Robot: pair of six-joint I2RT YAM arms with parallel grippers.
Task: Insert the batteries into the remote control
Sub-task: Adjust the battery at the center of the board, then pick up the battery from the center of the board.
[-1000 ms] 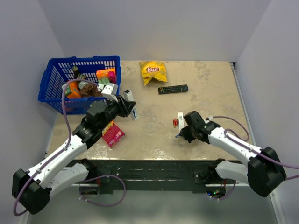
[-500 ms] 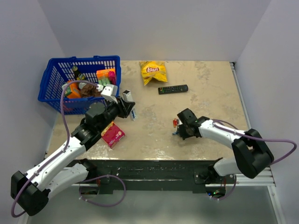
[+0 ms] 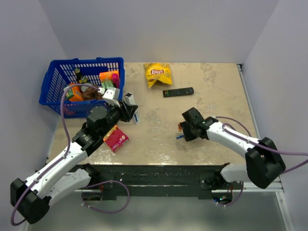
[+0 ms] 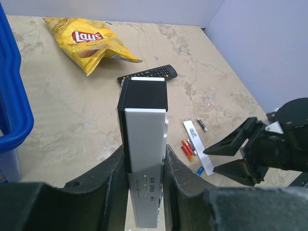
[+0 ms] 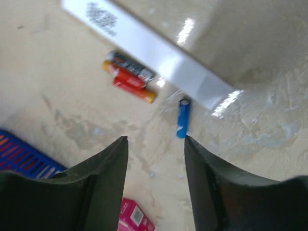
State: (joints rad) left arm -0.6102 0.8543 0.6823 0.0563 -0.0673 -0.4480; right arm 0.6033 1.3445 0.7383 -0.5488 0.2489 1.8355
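Blue battery [image 5: 183, 118] just beyond gaping right tool [image 5: 155, 140], seemingly apart

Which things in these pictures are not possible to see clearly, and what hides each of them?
1. Left wrist view: the remote control is partly hidden behind the white thing in the left claw; its battery compartment does not show.
2. Right wrist view: the white back strip is cut off by the top edge, and its print is blurred.
3. Top view: the batteries are too small to count and partly covered by the right claw.
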